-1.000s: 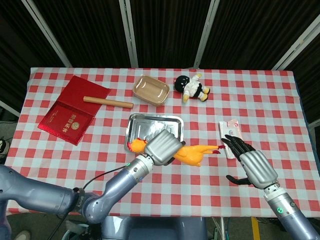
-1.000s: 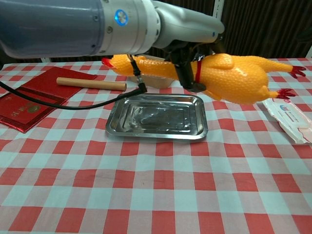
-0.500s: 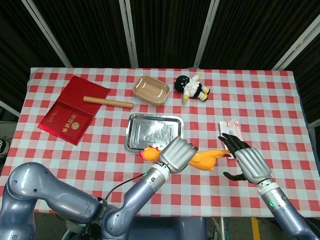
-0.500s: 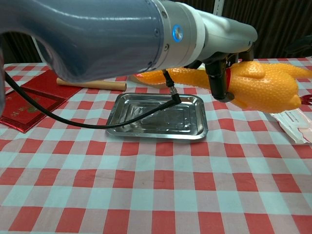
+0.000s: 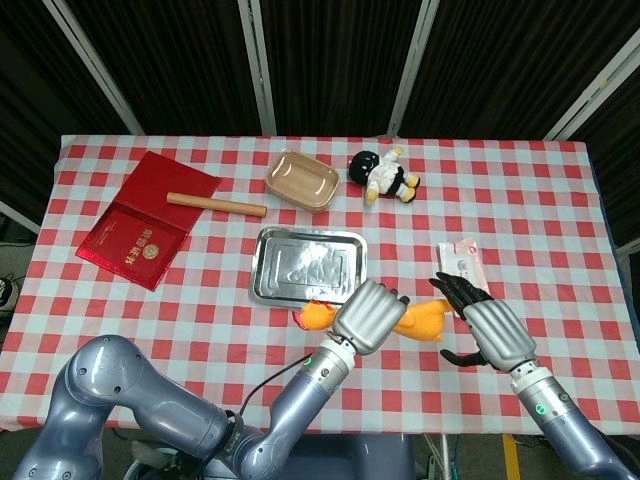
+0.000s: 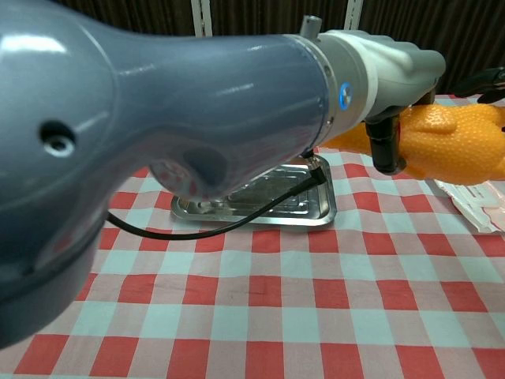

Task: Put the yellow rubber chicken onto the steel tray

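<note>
The yellow rubber chicken (image 5: 424,322) is held off the table by my left hand (image 5: 368,318), which grips it round the middle. Its red-combed head (image 5: 311,316) pokes out to the left, just in front of the steel tray (image 5: 268,276). In the chest view the chicken (image 6: 454,150) hangs at the right edge, to the right of the tray (image 6: 322,210), which my left arm partly hides. My right hand (image 5: 490,335) is beside the chicken's tail end with its fingers (image 5: 455,291) spread. I cannot tell whether they touch the chicken.
Behind the tray lie a brown oval dish (image 5: 302,180), a plush doll (image 5: 385,172), a wooden stick (image 5: 215,204) and a red booklet (image 5: 135,235). A white packet (image 5: 462,262) lies right of the tray, just beyond my right hand.
My left hand has carried the chicken nearer and to the right, off the tray's front edge toward my right hand. My right hand has shifted slightly left to meet the tail.
</note>
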{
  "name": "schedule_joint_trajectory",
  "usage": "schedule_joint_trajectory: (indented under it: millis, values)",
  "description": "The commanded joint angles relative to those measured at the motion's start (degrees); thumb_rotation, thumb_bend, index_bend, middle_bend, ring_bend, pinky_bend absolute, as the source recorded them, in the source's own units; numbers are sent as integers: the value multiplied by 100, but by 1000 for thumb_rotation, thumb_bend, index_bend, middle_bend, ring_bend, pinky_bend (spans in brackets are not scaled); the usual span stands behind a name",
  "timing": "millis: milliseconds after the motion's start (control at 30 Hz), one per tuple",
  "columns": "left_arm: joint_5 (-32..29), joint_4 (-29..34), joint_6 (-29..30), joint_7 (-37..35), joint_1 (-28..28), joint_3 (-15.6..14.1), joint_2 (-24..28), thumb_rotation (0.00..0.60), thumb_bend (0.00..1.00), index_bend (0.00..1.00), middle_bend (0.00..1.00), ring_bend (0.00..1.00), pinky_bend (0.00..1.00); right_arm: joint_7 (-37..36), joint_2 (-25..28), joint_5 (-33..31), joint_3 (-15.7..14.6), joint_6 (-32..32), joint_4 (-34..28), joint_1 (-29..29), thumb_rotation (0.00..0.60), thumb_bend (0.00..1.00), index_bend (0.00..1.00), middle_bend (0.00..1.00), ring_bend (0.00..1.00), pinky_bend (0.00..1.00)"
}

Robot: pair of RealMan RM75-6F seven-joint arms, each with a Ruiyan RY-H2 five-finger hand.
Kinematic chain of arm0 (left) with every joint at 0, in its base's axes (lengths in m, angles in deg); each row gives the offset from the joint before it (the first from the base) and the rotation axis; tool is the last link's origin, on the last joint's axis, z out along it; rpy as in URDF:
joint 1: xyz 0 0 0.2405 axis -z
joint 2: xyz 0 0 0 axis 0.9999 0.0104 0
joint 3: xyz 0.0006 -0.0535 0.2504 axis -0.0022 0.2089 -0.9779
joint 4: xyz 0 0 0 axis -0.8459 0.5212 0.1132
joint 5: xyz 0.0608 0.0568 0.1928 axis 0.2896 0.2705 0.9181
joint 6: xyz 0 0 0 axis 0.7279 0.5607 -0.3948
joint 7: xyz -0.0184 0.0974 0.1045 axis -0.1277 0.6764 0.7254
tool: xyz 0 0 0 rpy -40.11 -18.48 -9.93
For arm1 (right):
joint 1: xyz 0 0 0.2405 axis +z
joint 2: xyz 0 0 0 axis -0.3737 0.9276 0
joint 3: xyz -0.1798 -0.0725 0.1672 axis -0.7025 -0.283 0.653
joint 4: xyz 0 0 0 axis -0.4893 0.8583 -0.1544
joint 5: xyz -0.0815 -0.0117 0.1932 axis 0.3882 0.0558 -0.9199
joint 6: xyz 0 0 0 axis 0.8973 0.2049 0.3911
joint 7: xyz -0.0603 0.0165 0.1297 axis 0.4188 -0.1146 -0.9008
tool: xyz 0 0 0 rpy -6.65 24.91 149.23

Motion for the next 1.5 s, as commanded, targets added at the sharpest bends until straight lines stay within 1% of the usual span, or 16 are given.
schedule_joint_trajectory:
  millis: [33, 167, 267, 400, 667, 833, 900, 967, 1267, 1433, 1500]
  values:
    - [108, -131, 66, -21, 23, -21, -133, 600, 508, 539, 599, 529, 676, -50, 9, 75, -45, 10, 10, -4, 600, 223, 0, 33, 68, 214]
    - [184, -238, 76, -17, 24, -42, -234, 600, 507, 538, 598, 529, 676, -59, -32, 159, -77, 6, 24, 6, 600, 223, 15, 33, 68, 214]
    - [218, -295, 70, -15, 21, -42, -280, 600, 507, 538, 597, 529, 676, -65, -74, 164, -72, -5, 28, 18, 600, 223, 63, 34, 69, 214]
    - [250, -373, 43, -14, 22, -23, -350, 600, 507, 538, 596, 529, 676, -53, -132, 109, -58, 29, 52, 56, 600, 223, 127, 34, 98, 214]
    - [391, -509, -5, -20, 21, -22, -498, 600, 506, 538, 596, 529, 676, 8, -239, -17, -29, 118, 32, 145, 600, 223, 155, 71, 129, 223]
    - [460, -572, -37, -13, 8, -38, -579, 600, 506, 538, 596, 529, 676, 1, -317, -137, 0, 153, 78, 187, 600, 224, 214, 122, 175, 267]
    - [481, -594, -44, -7, 0, -46, -598, 600, 506, 538, 596, 529, 676, 2, -328, -160, 7, 160, 87, 199, 600, 237, 260, 155, 206, 299]
    - [485, -595, -68, -19, -20, -38, -611, 600, 506, 539, 596, 529, 676, 2, -346, -190, 27, 139, 106, 205, 600, 248, 285, 175, 224, 314]
    - [528, -522, -91, 9, -103, -49, -582, 600, 506, 539, 597, 529, 676, -24, -384, -311, 49, 162, 213, 238, 600, 285, 347, 220, 261, 340]
    - [559, -489, -103, 39, -130, -49, -581, 600, 505, 539, 598, 529, 676, -20, -416, -367, 66, 169, 240, 262, 600, 334, 428, 281, 322, 408]
    - [576, -474, -101, 44, -142, -55, -581, 600, 505, 540, 598, 529, 676, -20, -427, -385, 75, 167, 249, 269, 600, 373, 478, 316, 358, 456]
